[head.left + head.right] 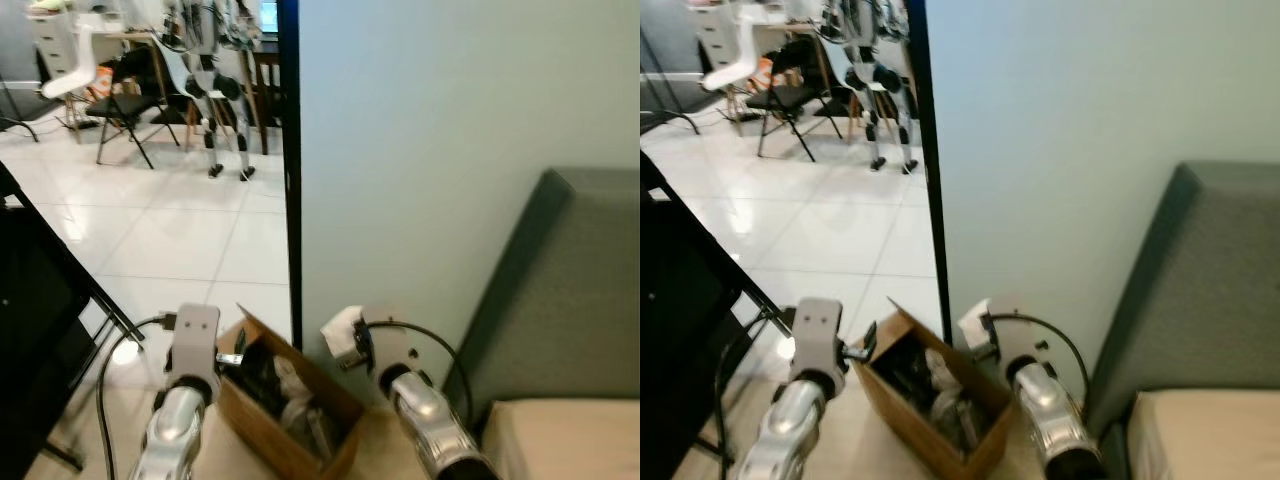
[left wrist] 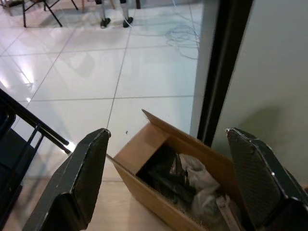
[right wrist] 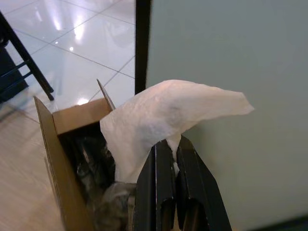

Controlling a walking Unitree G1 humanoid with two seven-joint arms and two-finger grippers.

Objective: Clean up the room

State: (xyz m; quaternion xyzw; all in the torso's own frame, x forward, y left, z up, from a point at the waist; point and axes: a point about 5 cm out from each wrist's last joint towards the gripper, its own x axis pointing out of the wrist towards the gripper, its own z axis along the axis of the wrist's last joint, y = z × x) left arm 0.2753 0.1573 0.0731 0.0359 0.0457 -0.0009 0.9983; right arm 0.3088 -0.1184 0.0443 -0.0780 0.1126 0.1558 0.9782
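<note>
Right claw (image 3: 169, 149) pressed together, pinching crumpled white paper tissue (image 3: 163, 113) at its fingertips, held above open brown cardboard box (image 1: 290, 405) of trash on floor. Left claw (image 2: 168, 180) spread wide, box between fingers.

Left gripper (image 2: 168, 183) jaws spread wide; right gripper (image 3: 169, 149) jaws pinched together.

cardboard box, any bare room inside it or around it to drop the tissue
The open brown cardboard box is crowded with dark and pale trash. Bare white tile floor lies beyond it, between the black rack and black door frame. The right gripper pinches the white tissue.
</note>
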